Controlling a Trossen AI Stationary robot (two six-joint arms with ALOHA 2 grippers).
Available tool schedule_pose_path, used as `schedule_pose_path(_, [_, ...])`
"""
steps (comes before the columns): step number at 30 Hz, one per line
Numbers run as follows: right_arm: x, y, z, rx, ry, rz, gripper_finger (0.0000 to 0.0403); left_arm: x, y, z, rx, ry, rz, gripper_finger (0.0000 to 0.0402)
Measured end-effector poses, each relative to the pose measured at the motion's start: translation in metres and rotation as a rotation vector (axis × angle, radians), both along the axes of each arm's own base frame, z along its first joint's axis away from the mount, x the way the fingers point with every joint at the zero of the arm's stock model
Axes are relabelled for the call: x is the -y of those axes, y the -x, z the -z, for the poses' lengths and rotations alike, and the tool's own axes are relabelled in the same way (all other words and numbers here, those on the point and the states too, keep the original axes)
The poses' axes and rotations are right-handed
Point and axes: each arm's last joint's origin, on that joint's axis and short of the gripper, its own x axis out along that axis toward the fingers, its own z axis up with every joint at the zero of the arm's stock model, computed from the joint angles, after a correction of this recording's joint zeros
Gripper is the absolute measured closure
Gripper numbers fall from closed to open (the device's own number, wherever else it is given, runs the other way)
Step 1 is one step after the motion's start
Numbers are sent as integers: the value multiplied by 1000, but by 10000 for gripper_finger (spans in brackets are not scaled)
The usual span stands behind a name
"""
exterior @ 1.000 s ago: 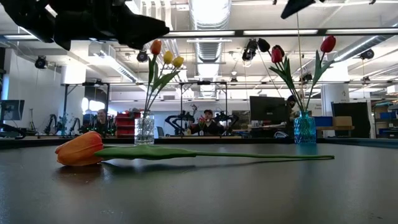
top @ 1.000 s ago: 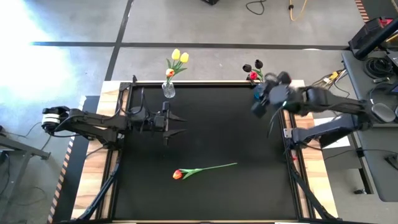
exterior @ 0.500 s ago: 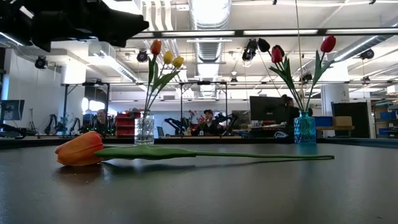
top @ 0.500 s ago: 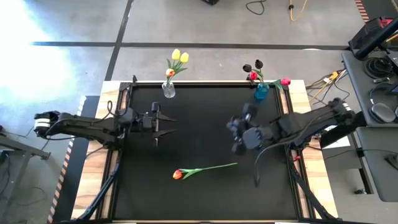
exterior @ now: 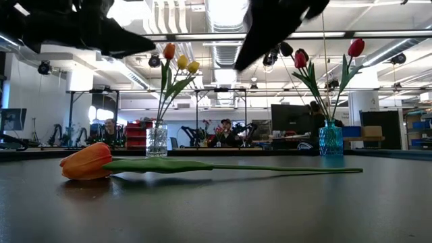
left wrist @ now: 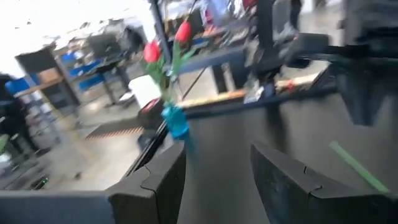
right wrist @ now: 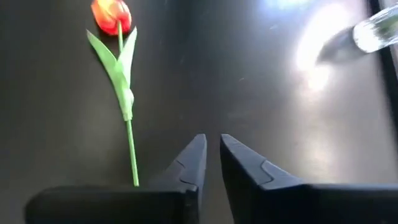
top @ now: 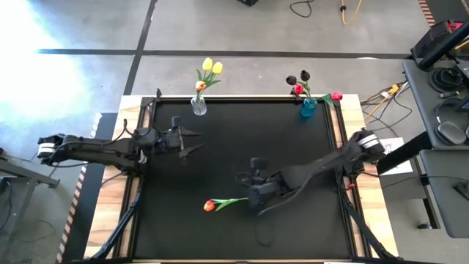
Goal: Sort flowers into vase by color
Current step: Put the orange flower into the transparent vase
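right tool (top: 254,192) now over orange tulip's (top: 210,205) stem

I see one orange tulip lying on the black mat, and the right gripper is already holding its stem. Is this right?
Not quite. The orange tulip does lie on the black mat, but the right gripper holds nothing. In the right wrist view its fingers are nearly together, empty, with the stem lying beside them on the mat.
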Motion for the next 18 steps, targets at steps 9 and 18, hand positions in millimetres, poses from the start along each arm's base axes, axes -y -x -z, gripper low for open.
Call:
schedule_pose_path(9, [9,-53,55,-115,-242,-66,274,-2,-5,9,-69,5,-37,237])
schedule_pose_path(18, [1,-90,85,-136,-245,-65,241,-2,-7,10,-64,3,-37,237])
